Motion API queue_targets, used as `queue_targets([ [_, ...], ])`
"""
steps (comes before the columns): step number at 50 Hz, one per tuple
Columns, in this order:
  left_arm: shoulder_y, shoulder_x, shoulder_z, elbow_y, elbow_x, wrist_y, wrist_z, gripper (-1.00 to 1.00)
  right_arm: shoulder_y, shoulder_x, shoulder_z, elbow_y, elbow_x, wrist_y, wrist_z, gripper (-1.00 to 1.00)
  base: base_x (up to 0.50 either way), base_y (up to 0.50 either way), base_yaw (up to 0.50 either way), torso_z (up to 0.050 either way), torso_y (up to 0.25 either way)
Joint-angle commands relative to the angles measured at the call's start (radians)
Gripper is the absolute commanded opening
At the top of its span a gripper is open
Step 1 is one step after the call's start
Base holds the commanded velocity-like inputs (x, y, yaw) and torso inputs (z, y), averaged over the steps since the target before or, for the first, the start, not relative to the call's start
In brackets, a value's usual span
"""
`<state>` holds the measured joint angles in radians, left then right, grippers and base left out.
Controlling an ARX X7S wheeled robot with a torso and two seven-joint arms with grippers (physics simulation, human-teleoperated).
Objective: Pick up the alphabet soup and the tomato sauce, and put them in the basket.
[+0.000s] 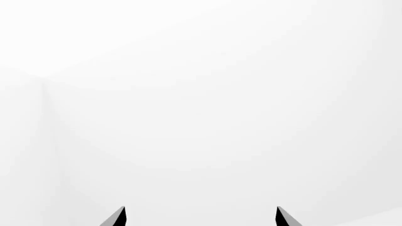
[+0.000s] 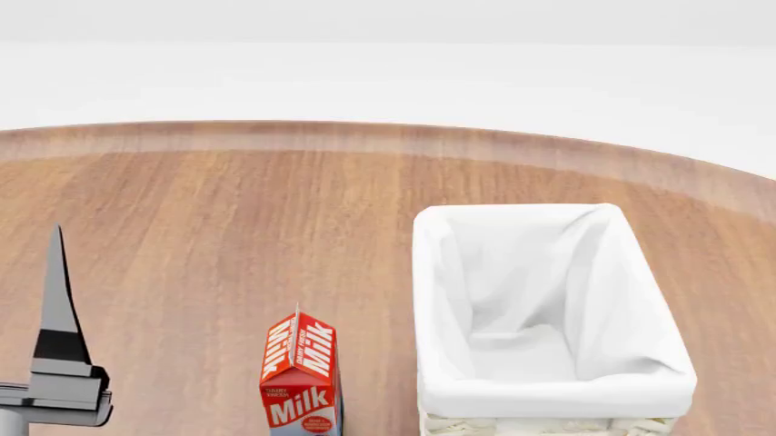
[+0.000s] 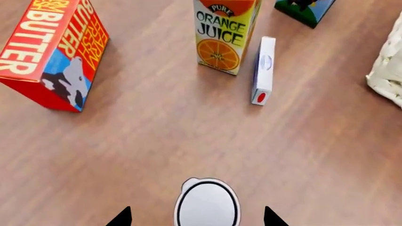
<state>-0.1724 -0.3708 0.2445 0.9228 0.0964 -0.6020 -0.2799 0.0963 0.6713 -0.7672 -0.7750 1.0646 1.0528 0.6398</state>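
Observation:
A can with a pale silvery top (image 3: 207,207) stands on the wooden table, seen from above in the right wrist view. Its label is hidden, so I cannot tell if it is the alphabet soup or the tomato sauce. My right gripper (image 3: 196,219) is open above it, with a fingertip on each side and not touching. No other can is in view. The cream basket with white lining (image 2: 434,272) stands empty at the right of the head view; its corner shows in the right wrist view (image 3: 386,70). My left gripper (image 1: 201,219) is open and empty, facing white background; one of its fingers (image 2: 56,309) shows at the head view's left.
A red milk carton (image 2: 300,381) stands just left of the basket. Beyond the can are a butter box (image 3: 53,52), an orange juice carton (image 3: 223,35), a small white box (image 3: 264,70) standing on its long edge and another carton (image 3: 304,10). The table's far edge (image 2: 388,134) curves.

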Motion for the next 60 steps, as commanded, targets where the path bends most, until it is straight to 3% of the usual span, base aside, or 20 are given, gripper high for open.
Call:
queue_targets([
  [1,0.002,-0.001,0.003,0.001,0.0,-0.001,-0.003,1.0,-0.017,-0.005,-0.039,0.05,-0.081,-0.049,-0.056,1.0,0.0,0.0,0.0,0.0,0.0],
  [60,0.012,-0.01,0.006,-0.01,-0.01,0.019,-0.018,1.0,-0.034,-0.049,-0.115,0.313,-0.265,-0.232,-0.207,1.0,0.0,0.0,0.0,0.0,0.0],
])
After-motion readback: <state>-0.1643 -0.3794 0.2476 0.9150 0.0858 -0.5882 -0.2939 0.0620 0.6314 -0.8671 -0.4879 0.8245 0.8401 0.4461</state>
